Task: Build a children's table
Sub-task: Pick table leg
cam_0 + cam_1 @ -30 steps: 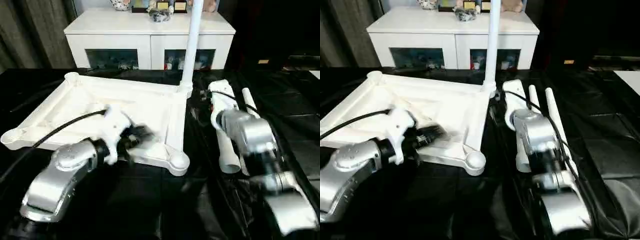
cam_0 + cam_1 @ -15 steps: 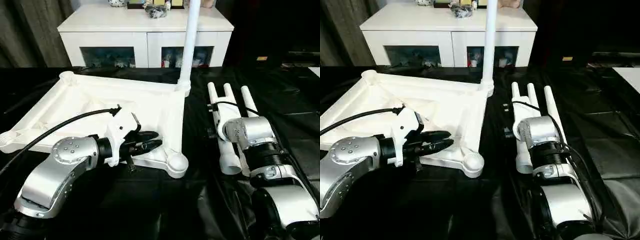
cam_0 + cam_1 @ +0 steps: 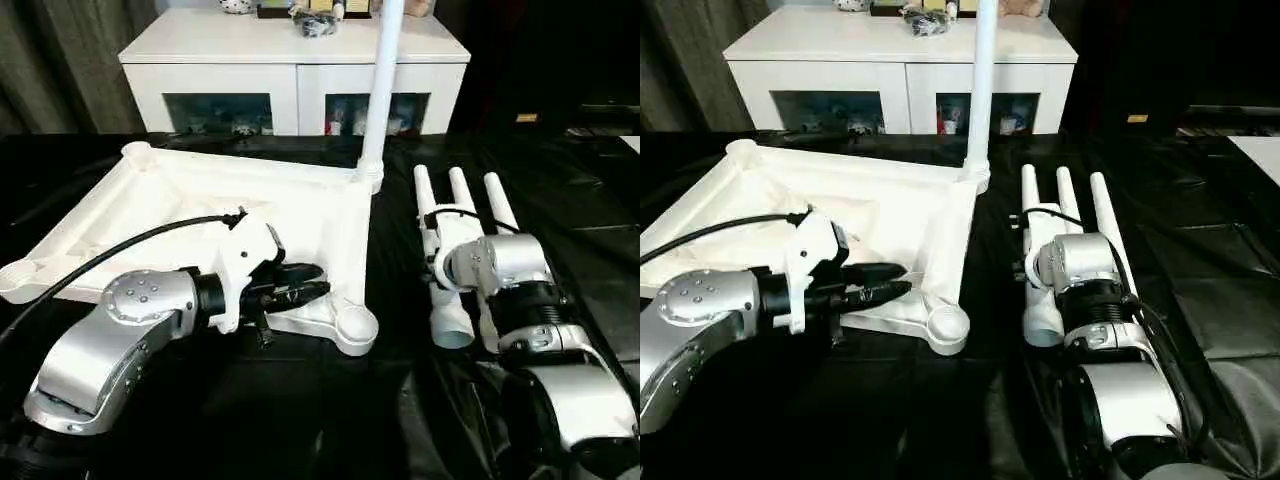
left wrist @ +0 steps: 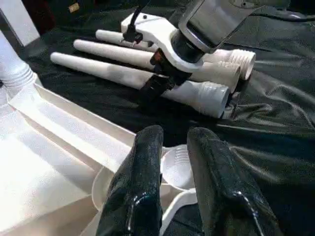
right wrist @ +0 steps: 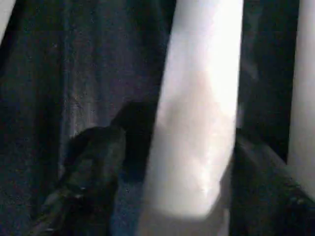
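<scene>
1. The square white plastic table top [image 3: 200, 215] is lying upside down on the black, glossy, wrinkled sheet [image 3: 330, 420] covering the desk, showing raised rims, diagonal ribs and round corner sockets.
2. One long, smooth tapered tube leg [image 3: 378, 90] is standing upright in the far corner socket, nearest the loose legs.
3. Three more legs [image 3: 1065, 215] are lying side by side on the sheet beside the top, narrow ends pointing away from the robot, wide ribbed ends toward it.
4. The left gripper [image 3: 305, 283], glossy black on a white wrist block and silver forearm, is hovering over the near rim of the top, pointing toward the near round socket [image 3: 352, 325]. Its jaws are standing a narrow gap apart with nothing between them.
5. The right gripper [image 4: 156, 87] is reaching down onto the leg nearest the top [image 5: 197, 147], with one black finger [image 5: 88, 167] on each side of the white tube; whether they are already pinching it cannot be told.
6. A white cabinet [image 3: 290, 70] with dark glass doors is standing behind the desk, with small objects on top.
</scene>
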Robot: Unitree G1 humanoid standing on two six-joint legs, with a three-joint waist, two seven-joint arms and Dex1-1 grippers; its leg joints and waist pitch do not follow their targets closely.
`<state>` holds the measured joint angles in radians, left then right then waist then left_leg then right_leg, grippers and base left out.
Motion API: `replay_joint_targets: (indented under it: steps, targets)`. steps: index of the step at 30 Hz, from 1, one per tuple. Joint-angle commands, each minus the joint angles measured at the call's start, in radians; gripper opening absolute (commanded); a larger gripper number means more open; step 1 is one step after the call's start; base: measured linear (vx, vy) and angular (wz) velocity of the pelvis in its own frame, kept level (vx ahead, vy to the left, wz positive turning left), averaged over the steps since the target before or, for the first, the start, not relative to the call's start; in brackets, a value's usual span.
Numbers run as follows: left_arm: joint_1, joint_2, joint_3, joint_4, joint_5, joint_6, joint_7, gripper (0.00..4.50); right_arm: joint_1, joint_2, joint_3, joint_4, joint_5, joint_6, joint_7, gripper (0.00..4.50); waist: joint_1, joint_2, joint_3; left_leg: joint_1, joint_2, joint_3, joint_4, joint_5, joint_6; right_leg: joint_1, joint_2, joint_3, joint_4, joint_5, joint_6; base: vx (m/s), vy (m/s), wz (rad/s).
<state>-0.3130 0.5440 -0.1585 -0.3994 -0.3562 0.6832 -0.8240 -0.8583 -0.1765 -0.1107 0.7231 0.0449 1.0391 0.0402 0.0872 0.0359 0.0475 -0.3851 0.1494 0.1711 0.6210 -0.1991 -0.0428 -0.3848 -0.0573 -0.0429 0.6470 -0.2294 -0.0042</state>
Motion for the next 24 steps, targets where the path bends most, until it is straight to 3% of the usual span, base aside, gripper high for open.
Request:
replay_joint_targets:
  steps: [1, 8, 10, 12, 13, 14, 15, 22, 24]
  targets:
    - [-0.010, 0.011, -0.011, -0.011, 0.000, 0.008, 0.002, 1.13, -0.010, -0.006, -0.013, 0.015, 0.004, -0.005, -0.008, 2.87, -0.003, -0.002, -0.061, 0.022, 0.067, -0.024, -0.081, -0.115, -0.076, 0.037, -0.085, 0.051, -0.066, -0.019, -0.198, 0.000, 0.000, 0.00]
    - [-0.011, 0.014, -0.019, -0.009, 0.006, 0.008, 0.004, 1.13, -0.006, -0.005, -0.029, 0.040, 0.007, -0.020, -0.016, 2.35, -0.003, 0.000, -0.060, 0.023, 0.068, -0.024, -0.083, -0.141, -0.085, 0.035, -0.086, 0.052, -0.068, -0.044, -0.200, 0.000, 0.000, 0.00]
    - [-0.014, 0.016, -0.018, -0.006, 0.007, 0.010, 0.005, 1.13, -0.007, -0.002, -0.040, 0.043, 0.014, -0.021, -0.023, 2.21, -0.002, 0.008, -0.059, 0.023, 0.067, -0.025, -0.084, -0.146, -0.089, 0.035, -0.086, 0.052, -0.068, -0.046, -0.197, 0.000, 0.000, 0.00]
    - [-0.016, 0.019, -0.013, -0.007, 0.004, 0.019, 0.008, 1.13, -0.006, 0.001, -0.053, 0.035, 0.021, -0.022, -0.033, 2.00, -0.003, 0.005, -0.060, 0.024, 0.067, -0.026, -0.085, -0.152, -0.094, 0.035, -0.083, 0.051, -0.067, -0.035, -0.197, 0.000, 0.000, 0.00]
    - [-0.016, 0.020, -0.008, -0.007, 0.000, 0.025, 0.009, 1.13, -0.004, 0.002, -0.062, 0.025, 0.026, -0.024, -0.039, 2.00, -0.002, 0.013, -0.060, 0.024, 0.066, -0.027, -0.084, -0.154, -0.097, 0.034, -0.084, 0.050, -0.066, -0.033, -0.197, 0.000, 0.000, 0.00]
    - [-0.017, 0.020, 0.000, -0.004, -0.003, 0.032, 0.014, 1.13, -0.001, 0.005, -0.088, 0.003, 0.038, -0.033, -0.053, 1.87, -0.004, 0.008, -0.060, 0.024, 0.067, -0.026, -0.085, -0.160, -0.098, 0.035, -0.083, 0.051, -0.067, -0.029, -0.197, 0.000, 0.000, 0.00]
    - [-0.019, 0.018, 0.006, 0.002, -0.002, 0.033, 0.021, 1.13, 0.001, 0.006, -0.111, -0.014, 0.049, -0.042, -0.065, 1.83, -0.003, 0.010, -0.060, 0.024, 0.067, -0.026, -0.085, -0.163, -0.100, 0.035, -0.083, 0.050, -0.066, -0.026, -0.197, 0.000, 0.000, 0.00]
    - [-0.063, -0.036, 0.051, 0.066, 0.027, -0.012, 0.105, 1.13, 0.033, 0.022, -0.226, -0.168, 0.108, -0.154, -0.104, 1.80, 0.001, 0.015, -0.062, 0.023, 0.065, -0.023, -0.081, -0.117, -0.083, 0.038, -0.083, 0.051, -0.067, 0.033, -0.191, 0.000, 0.000, 0.00]
    - [-0.093, -0.066, 0.069, 0.100, 0.055, -0.047, 0.162, 1.13, 0.049, 0.033, -0.258, -0.250, 0.137, -0.254, -0.100, 1.80, 0.000, 0.014, -0.062, 0.021, 0.066, -0.025, -0.081, -0.119, -0.079, 0.041, -0.083, 0.050, -0.067, 0.038, -0.190, 0.000, 0.000, 0.00]
